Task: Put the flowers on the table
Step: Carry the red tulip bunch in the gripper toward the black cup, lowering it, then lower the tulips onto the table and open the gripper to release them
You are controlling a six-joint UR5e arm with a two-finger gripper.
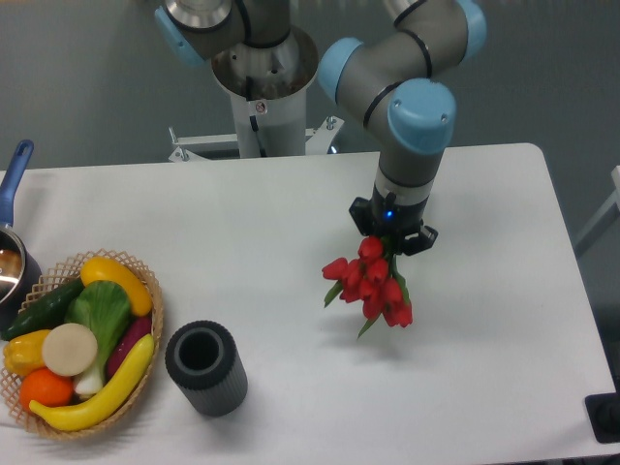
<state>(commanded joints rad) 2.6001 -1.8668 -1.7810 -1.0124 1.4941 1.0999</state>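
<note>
The flowers point(373, 286), a small bunch of red tulip buds with green leaves, hang from my gripper point(386, 235) over the middle right of the white table point(281, 223). The gripper points straight down and is shut on the stem end, which it hides. The buds hang lower than the gripper, towards the front. A faint shadow lies on the table just below them, so the bunch looks held slightly above the surface.
A dark ribbed cylinder point(204, 367) stands upright near the front left. A wicker basket point(151, 310) of toy fruit and vegetables sits at the left edge. A pot with a blue handle point(14, 174) is at the far left. The robot's base point(263, 87) stands behind the table.
</note>
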